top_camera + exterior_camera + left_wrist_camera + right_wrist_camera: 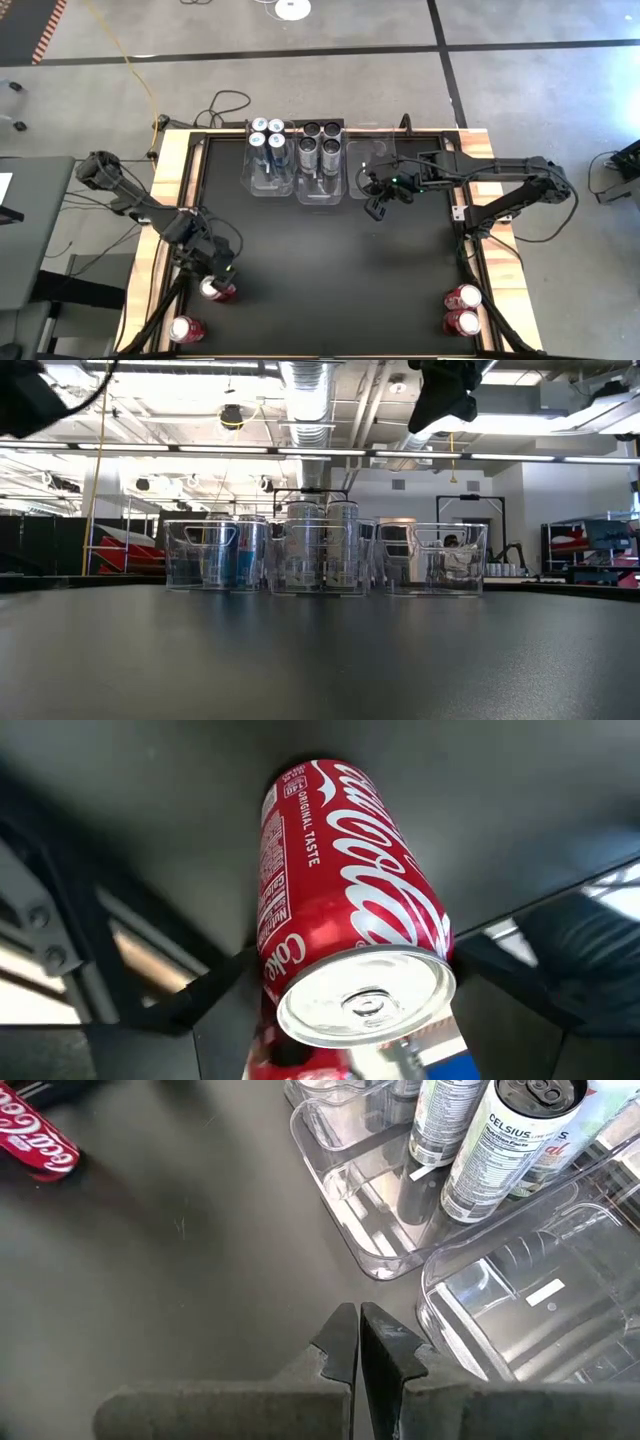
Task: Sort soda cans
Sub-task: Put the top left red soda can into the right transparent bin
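I am holding my left gripper (218, 283) down near the front left corner of the bench (330, 270), its fingers spread wide around an upright red can (216, 290); in my left wrist view that red can (345, 910) is sitting between my fingers with its silver top toward the camera, though I cannot tell whether the pads are pressing on it. A second red can (185, 329) is standing right at the front left corner, and two more red cans (462, 309) are standing together at the front right corner. Along the back edge, three clear bins are sitting side by side: the left bin (268, 185) is holding four blue-silver cans (267, 135), the middle bin (318, 190) is holding four white-silver cans with dark tops (320, 140), and the right bin (372, 150) is showing no cans. I am hovering my right gripper (377, 206), its fingers pressed together and carrying nothing, above the bench just in front of that right bin; in my right wrist view the closed gripper (358, 1342) is pointing at the bare bench beside the bins.
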